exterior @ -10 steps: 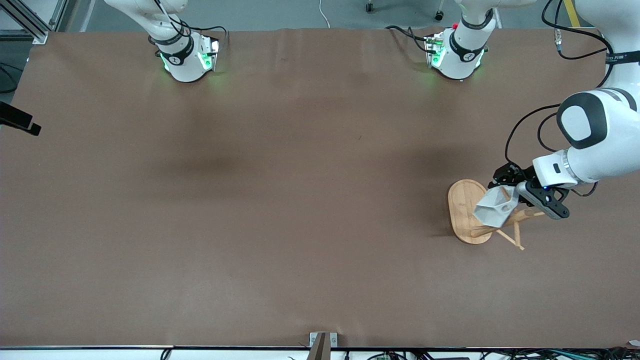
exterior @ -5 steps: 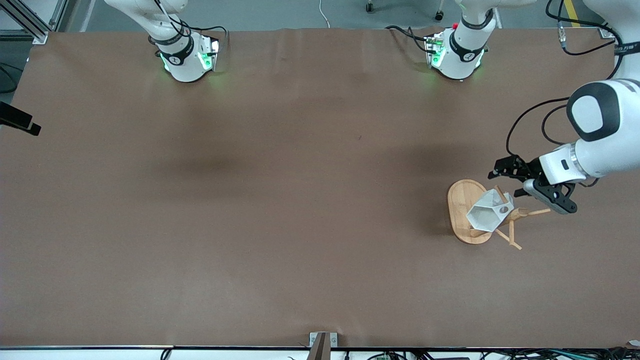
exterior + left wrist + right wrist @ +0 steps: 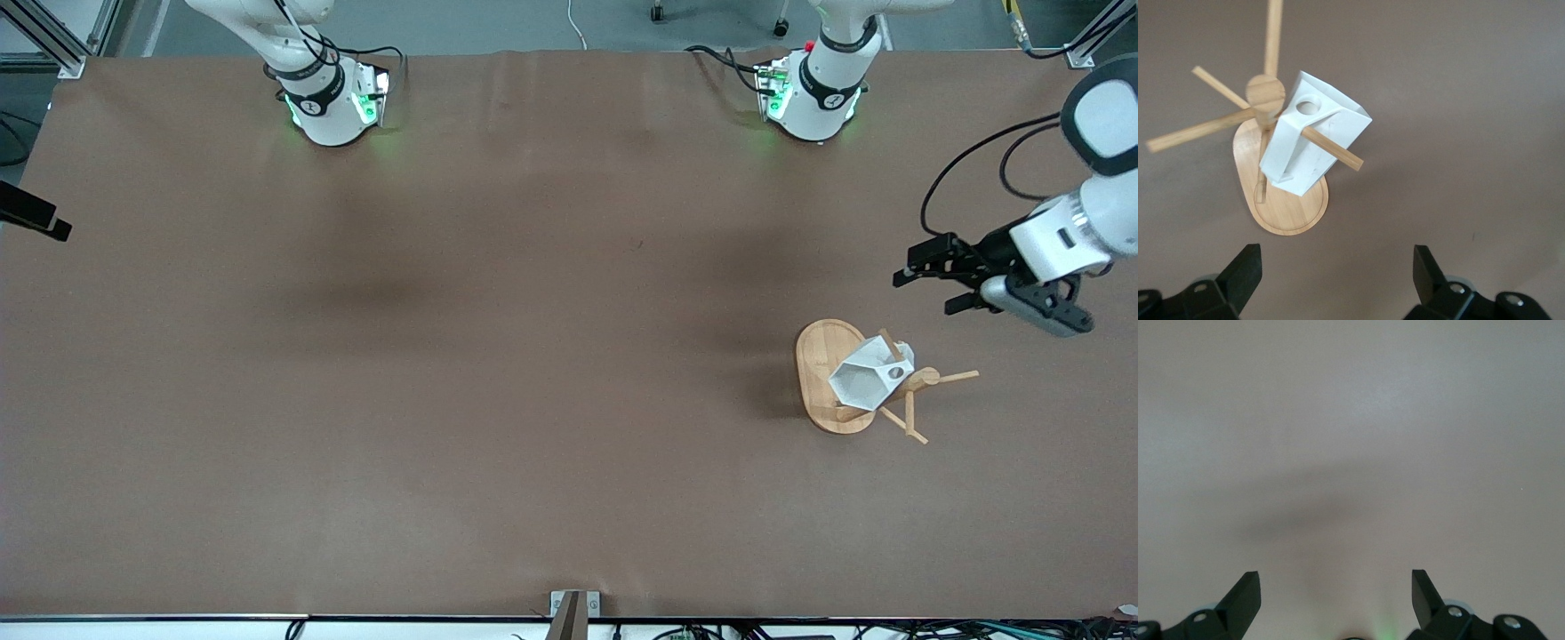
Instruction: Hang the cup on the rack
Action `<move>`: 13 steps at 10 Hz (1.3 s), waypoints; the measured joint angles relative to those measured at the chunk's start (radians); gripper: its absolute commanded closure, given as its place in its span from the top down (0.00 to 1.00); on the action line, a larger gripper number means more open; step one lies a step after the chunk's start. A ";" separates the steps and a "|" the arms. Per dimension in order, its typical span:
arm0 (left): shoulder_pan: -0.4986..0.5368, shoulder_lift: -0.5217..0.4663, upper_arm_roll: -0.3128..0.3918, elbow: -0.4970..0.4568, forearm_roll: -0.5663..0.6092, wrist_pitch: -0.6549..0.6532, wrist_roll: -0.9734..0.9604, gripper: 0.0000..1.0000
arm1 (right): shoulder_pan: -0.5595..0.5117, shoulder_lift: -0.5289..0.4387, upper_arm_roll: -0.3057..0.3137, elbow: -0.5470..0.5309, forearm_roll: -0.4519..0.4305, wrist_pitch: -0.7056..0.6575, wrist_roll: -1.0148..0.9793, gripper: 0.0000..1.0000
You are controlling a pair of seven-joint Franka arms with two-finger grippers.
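Cup: the cup (image 3: 867,383) hangs on the rack (image 3: 822,356), a peg (image 3: 1331,147) passing through its handle so its weight rests there; nothing else holds it. I judge the hanging done.
Cup tilt: it leans with its mouth turned sideways and down toward the rack's base, as a cup hung by the handle would.
Rack: it stands on the desk (image 3: 498,356) toward the left arm's end, with the oval base flat and other pegs bare.
Left gripper: the left gripper (image 3: 933,280) is in the air over bare desk close to the rack, fingers spread wide and gripping nothing, clear of the cup.
Right gripper: the right gripper (image 3: 1336,587) is also spread wide and empty. I see only bare desk under it, and that arm waits.
Hidden: the front view shows only the tips of the right gripper, and the left arm's upper part is cut off at the edge.
Hard to tell: I cannot see how far along the peg the handle sits.
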State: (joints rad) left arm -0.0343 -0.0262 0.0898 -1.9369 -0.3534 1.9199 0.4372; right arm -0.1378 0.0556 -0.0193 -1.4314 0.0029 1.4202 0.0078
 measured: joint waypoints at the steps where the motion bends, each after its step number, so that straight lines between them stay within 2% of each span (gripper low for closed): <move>1: -0.002 -0.032 -0.024 0.000 0.055 -0.002 -0.120 1.00 | 0.000 0.000 0.000 -0.002 0.000 0.019 0.000 1.00; 3: -0.008 -0.065 -0.129 0.001 0.257 -0.001 -0.361 1.00 | 0.001 0.000 0.000 -0.006 0.000 0.045 -0.002 1.00; 4: -0.014 -0.084 -0.152 0.002 0.290 -0.009 -0.414 1.00 | 0.001 0.000 0.000 -0.006 0.000 0.047 -0.003 1.00; 8: -0.003 -0.176 -0.135 0.021 0.305 -0.123 -0.430 1.00 | -0.001 0.000 0.000 -0.006 0.000 0.048 -0.003 1.00; 10: -0.002 -0.142 -0.136 0.071 0.310 -0.141 -0.534 1.00 | -0.005 0.000 -0.001 -0.007 0.000 0.048 -0.013 1.00; 13: -0.002 -0.043 -0.130 0.259 0.315 -0.216 -0.621 1.00 | -0.006 0.000 -0.001 -0.007 0.000 0.048 -0.019 1.00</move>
State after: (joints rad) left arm -0.0360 -0.0692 -0.0399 -1.6774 -0.0384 1.7042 -0.1836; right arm -0.1442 0.0559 -0.0205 -1.4388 0.0029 1.4677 -0.0114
